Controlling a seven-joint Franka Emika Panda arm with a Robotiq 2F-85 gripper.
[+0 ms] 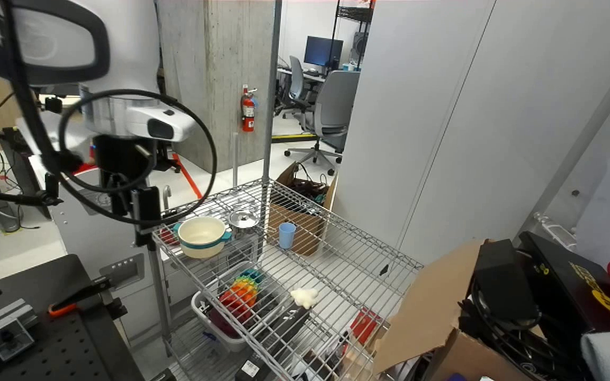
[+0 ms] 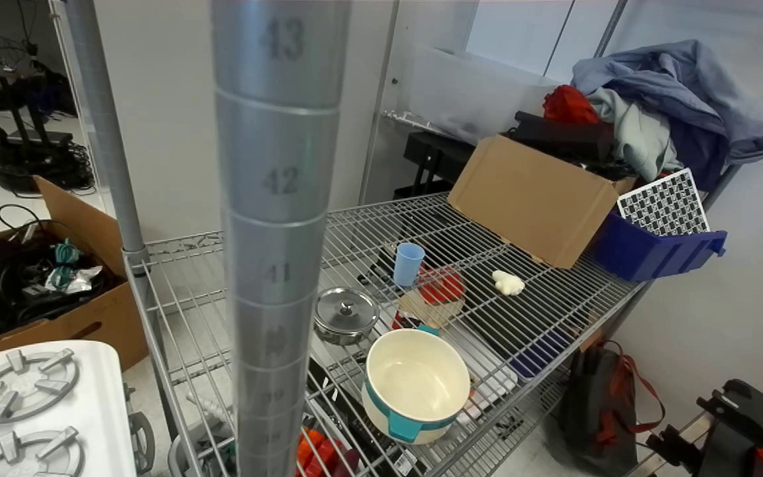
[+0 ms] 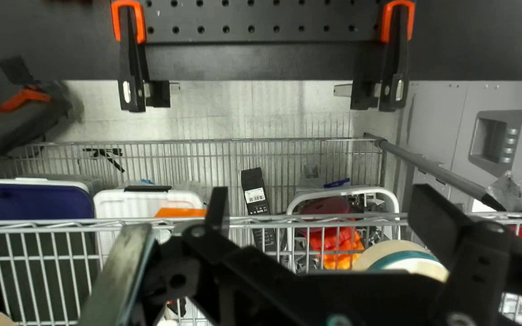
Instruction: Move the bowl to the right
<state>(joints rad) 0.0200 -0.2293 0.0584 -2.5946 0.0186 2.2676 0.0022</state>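
Note:
The bowl (image 1: 202,236) is a round cream pot with a teal band and two teal side handles. It stands upright and empty on the wire shelf (image 1: 347,223), near a corner. It shows whole in an exterior view (image 2: 418,377). My gripper (image 1: 143,217) hangs above the shelf's edge, beside the bowl and apart from it. In the wrist view the gripper (image 3: 324,213) has its fingers wide apart with nothing between them. There the bowl (image 3: 394,253) shows only in part, behind the gripper's body near one finger.
A lidded metal pot (image 1: 243,219), a light blue cup (image 1: 287,235) and a white lumpy toy (image 1: 304,297) share the shelf. A cardboard box (image 2: 534,199) and blue bin (image 2: 653,252) stand at the far end. A post (image 2: 279,199) rises close by. A black table (image 3: 261,63) carries clamps.

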